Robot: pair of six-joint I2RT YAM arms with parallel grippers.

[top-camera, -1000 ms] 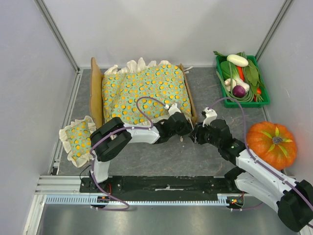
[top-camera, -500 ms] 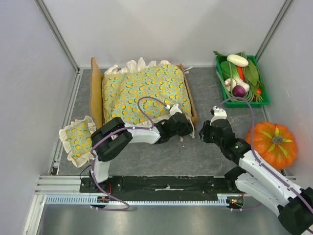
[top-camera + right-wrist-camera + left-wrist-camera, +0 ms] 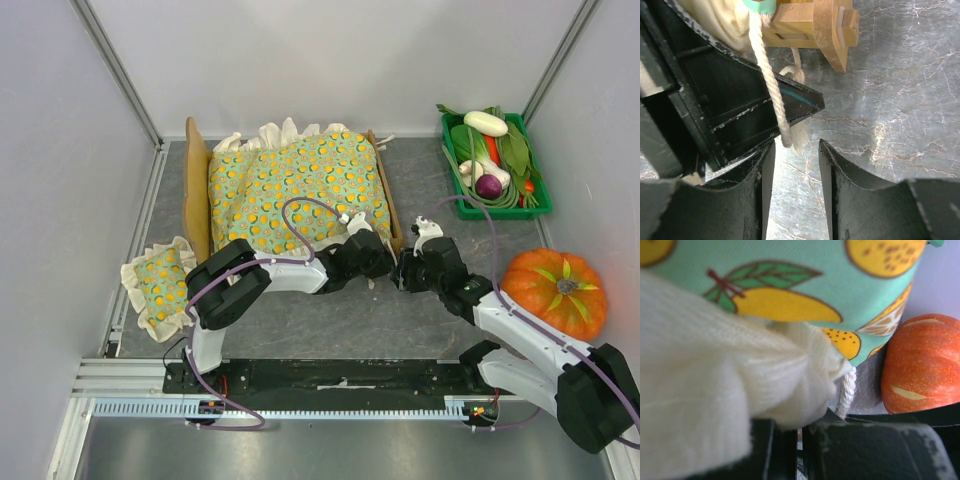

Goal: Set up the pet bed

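Observation:
The pet bed (image 3: 196, 185) stands at the back left, its tall wooden headboard on the left. A green orange-dotted frilled cushion (image 3: 295, 190) covers it. My left gripper (image 3: 374, 262) is at the bed's near right corner, shut on the white cord there (image 3: 740, 370). A white cord (image 3: 771, 80) hangs from that corner beside a wooden bed post (image 3: 832, 35). My right gripper (image 3: 796, 145) is open, close to the left one, and the cord's frayed end dangles just ahead of its fingertips, touching neither. The left wrist view also has the cord (image 3: 846, 392).
A small matching pillow (image 3: 160, 285) lies on the table left of the bed. An orange pumpkin (image 3: 555, 295) sits at the right, beside my right arm. A green crate (image 3: 447, 150) of vegetables stands at the back right. Grey walls enclose the table.
My right gripper drew back to the right half a second ago, then returned to the left gripper and the cord. The left arm and the cushion have stayed put.

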